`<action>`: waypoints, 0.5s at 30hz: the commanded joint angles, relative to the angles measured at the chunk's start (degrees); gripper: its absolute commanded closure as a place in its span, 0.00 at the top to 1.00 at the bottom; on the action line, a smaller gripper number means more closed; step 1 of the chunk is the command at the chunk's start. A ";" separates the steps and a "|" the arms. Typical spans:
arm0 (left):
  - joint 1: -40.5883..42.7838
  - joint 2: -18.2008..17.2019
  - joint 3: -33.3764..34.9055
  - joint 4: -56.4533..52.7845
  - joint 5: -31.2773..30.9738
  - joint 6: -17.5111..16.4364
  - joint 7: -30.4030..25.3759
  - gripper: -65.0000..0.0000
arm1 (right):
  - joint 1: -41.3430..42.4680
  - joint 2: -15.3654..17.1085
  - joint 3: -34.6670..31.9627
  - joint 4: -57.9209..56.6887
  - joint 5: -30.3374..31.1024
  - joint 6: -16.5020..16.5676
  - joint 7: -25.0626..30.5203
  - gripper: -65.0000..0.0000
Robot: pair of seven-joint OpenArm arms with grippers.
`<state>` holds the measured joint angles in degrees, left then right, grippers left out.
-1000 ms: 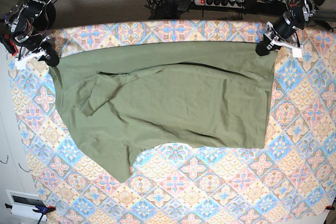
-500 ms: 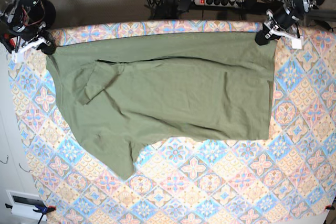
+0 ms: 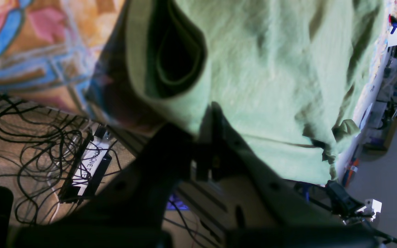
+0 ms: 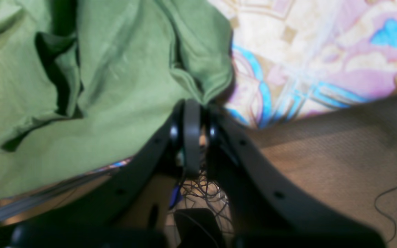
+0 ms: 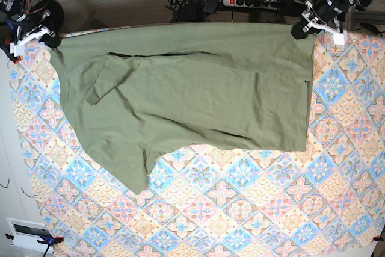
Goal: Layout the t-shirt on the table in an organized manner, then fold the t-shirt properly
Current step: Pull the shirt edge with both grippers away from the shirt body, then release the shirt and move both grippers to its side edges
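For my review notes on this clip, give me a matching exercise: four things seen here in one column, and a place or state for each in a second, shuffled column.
Things:
1. t-shirt
2. left tool
3. right tool
4. power strip

Places or states:
a. on the floor beyond the table's far edge
b. shut on the shirt corner at the base view's right
c. spread over the table's far half, one sleeve folded onto its body
d. shut on the shirt corner at the base view's left

Pairs: 1-c, 2-b, 3-d, 4-a
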<state>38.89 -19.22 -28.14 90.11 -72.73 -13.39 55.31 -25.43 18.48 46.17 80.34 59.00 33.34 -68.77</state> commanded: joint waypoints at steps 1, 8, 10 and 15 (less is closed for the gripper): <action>1.33 -0.86 -0.74 0.84 -0.81 -0.46 -0.41 0.00 | -0.90 1.43 0.55 0.94 0.82 0.28 0.68 0.02; 1.94 -0.86 -0.74 0.93 -0.81 -0.46 -0.41 0.00 | -0.81 1.43 0.55 0.94 0.73 0.20 0.86 0.10; 2.03 -0.86 -0.74 1.81 -0.81 -0.46 -0.41 0.07 | -0.81 1.43 0.55 0.94 0.65 0.20 1.04 0.18; 3.61 -0.86 -1.00 7.43 -0.81 -0.46 0.65 0.37 | -0.90 1.43 5.65 0.94 0.65 0.20 0.77 0.37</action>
<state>41.98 -19.22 -28.42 96.75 -72.49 -13.34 56.53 -26.04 18.28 51.24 80.36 58.81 33.19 -68.60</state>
